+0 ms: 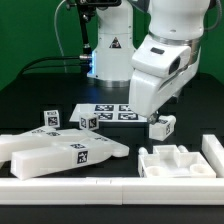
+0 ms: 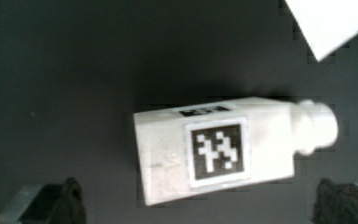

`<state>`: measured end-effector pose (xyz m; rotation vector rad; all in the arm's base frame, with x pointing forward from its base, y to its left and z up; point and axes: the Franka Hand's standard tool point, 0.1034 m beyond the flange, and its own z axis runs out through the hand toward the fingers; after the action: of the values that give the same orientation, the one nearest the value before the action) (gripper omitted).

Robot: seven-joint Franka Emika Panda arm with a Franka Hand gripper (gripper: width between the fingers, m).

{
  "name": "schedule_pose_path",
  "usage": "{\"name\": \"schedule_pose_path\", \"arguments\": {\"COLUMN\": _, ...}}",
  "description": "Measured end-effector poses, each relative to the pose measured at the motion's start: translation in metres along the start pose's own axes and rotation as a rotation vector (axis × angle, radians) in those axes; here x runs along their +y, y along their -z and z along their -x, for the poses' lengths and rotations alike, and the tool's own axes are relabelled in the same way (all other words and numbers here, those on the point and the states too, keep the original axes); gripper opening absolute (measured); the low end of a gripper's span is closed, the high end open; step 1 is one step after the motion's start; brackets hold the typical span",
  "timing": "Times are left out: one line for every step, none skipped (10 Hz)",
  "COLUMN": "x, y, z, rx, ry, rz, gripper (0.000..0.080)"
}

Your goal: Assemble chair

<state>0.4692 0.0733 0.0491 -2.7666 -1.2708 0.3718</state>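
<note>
Legs (image 1: 65, 150) near left, slotted panel (image 1: 180, 160) near right; gripper (image 2: 197, 200) spread wide over tagged block (image 2: 220, 145).

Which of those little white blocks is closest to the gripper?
The block on the exterior view's right, under the gripper; the other two blocks lie by the marker board.

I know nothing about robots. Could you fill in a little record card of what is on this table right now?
Robot hand: glossy white two-finger hand, open, holding nothing
Below the hand: small matte white plastic block with a black-and-white tag and a round peg, lying on the dark table
Legs: long tapered white plastic legs, lying at the exterior view's left
Panel: slotted white plastic panel, at the exterior view's right
Fixed item: flat white marker board, behind the parts
</note>
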Motion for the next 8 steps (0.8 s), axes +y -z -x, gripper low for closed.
{"name": "schedule_pose_path", "arguments": {"x": 0.0, "y": 0.0, "z": 0.0, "rx": 0.0, "ry": -0.041, "rz": -0.001, "gripper": 0.0648}}
{"name": "schedule_pose_path", "arguments": {"x": 0.0, "y": 0.0, "z": 0.0, "rx": -0.002, "ry": -0.129, "rz": -0.003, "gripper": 0.0648}}
{"name": "schedule_pose_path", "arguments": {"x": 0.002, "y": 0.003, "z": 0.001, "rx": -0.012, "ry": -0.214, "rz": -0.006, "gripper": 0.0648}}
{"name": "schedule_pose_path", "arguments": {"x": 0.004, "y": 0.004, "z": 0.001, "rx": -0.004, "ry": -0.365, "rz": -0.016, "gripper": 0.0648}}
{"name": "schedule_pose_path", "arguments": {"x": 0.006, "y": 0.003, "z": 0.002, "rx": -0.001, "ry": -0.496, "rz": -0.032, "gripper": 0.0648}}
{"name": "schedule_pose_path", "arguments": {"x": 0.007, "y": 0.001, "z": 0.002, "rx": -0.004, "ry": -0.655, "rz": -0.072, "gripper": 0.0648}}
{"name": "schedule_pose_path", "arguments": {"x": 0.01, "y": 0.004, "z": -0.001, "rx": -0.011, "ry": -0.747, "rz": -0.1, "gripper": 0.0648}}
{"name": "schedule_pose_path", "arguments": {"x": 0.008, "y": 0.003, "z": -0.003, "rx": -0.006, "ry": -0.77, "rz": -0.098, "gripper": 0.0648}}
